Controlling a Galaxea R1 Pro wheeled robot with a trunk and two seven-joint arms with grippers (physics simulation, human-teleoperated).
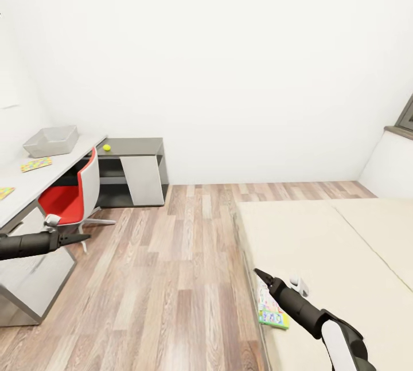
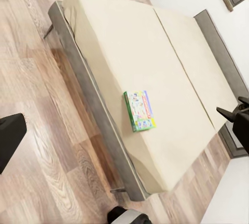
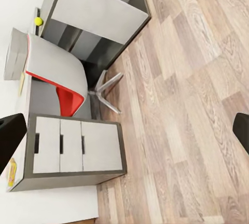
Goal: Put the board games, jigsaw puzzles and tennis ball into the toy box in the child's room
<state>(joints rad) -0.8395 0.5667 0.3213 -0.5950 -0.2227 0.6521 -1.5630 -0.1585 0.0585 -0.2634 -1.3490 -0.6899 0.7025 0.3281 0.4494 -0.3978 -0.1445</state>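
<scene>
The right gripper [image 1: 258, 273] sits lowest and closest in the head view, its dark fingers drawn to a narrow point with nothing between them; in its own wrist view the two finger tips stand far apart at the frame edges, so how wide it stands I cannot tell. Just below its tip in the head view lies a board game [image 1: 271, 308], the green-edged cartoon box, flat on the near edge of the bed [image 1: 321, 245], with its long axis running roughly along the bed's edge and nearly in line with the right forearm. That box is the thing nearest this arm in the head view, but the fingers point away from it, toward the desk, while the left gripper [image 1: 85, 237] is well apart from it across the wood floor. Going from the left: the left gripper hangs empty, its fingers also drawn narrow, just off the front of the table [image 1: 34, 184]; up and ahead of it on the tabletop are a jigsaw [image 1: 36, 164], then the toy box [image 1: 51, 140] further back, and the tennis ball [image 1: 106, 147] on the dark lower section. A red chair [image 1: 71, 196] stands between that gripper and the ball. My judgement is that the next move is a turn of the base to the left, toward the table, with the arms held still.
</scene>
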